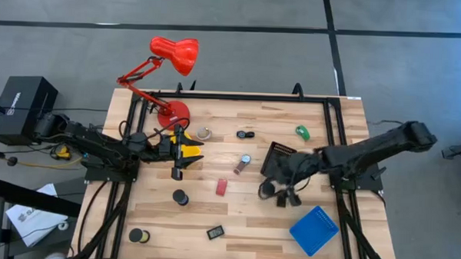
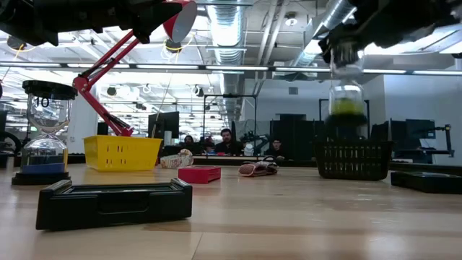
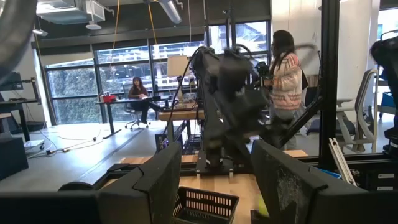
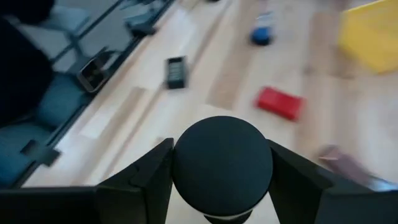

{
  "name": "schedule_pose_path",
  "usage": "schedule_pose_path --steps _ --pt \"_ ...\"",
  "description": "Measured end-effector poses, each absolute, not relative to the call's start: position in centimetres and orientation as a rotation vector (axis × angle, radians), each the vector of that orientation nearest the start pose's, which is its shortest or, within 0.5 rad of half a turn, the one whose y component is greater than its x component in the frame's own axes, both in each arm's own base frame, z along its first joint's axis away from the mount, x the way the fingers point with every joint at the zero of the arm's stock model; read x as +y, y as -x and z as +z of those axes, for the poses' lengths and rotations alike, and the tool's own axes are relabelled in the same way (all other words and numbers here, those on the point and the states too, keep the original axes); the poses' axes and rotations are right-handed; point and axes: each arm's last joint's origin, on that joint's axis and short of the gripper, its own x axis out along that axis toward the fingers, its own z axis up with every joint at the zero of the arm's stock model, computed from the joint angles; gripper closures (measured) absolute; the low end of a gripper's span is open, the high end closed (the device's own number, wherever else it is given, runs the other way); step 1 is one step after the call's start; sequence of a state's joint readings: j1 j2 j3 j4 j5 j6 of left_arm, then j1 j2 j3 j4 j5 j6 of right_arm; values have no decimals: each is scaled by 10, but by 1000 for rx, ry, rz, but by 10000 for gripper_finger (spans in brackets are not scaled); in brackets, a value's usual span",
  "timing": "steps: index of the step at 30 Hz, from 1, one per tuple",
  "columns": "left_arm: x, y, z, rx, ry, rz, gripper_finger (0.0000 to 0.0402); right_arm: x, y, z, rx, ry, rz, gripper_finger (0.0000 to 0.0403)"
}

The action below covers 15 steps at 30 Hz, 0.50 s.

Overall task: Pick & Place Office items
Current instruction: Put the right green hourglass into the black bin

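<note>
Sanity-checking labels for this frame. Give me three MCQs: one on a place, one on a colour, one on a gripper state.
1. Where is the blue tray?
A. front right of the table
B. under the lamp
C. in the left gripper

2. What colour is the small block mid-table?
A. green
B. red
C. white

3. What is the right gripper doing?
A. open, empty
B. out of view
C. shut on a round black-topped item

Answers: 1 A, high view shows it there; 2 B, plainly red; 3 C, right wrist view shows the fingers flanking it.

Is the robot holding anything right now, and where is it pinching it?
Yes. The right gripper holds a round black-topped thing, its fingers pressed on opposite sides of it. The left gripper is open and holds nothing.
</note>
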<state>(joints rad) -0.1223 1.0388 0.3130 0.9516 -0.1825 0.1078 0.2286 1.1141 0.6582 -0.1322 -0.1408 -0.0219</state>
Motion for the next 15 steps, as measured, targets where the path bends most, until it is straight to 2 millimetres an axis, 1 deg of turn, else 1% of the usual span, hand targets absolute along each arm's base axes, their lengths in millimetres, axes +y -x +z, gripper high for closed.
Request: schedule_pose_path --steps 4,8,12,15 --pt "-19 -202 235 -220 -73 72 211 37 -196 255 546 87 249 199" --pt "-19 -202 235 -222 -73 72 211 17 -174 264 556 122 72 191" --pt "-20 -202 236 -228 -72 72 211 0 -168 267 558 104 -40 198" --pt "-19 -202 236 -233 -71 73 211 -10 -169 260 600 82 -90 199"
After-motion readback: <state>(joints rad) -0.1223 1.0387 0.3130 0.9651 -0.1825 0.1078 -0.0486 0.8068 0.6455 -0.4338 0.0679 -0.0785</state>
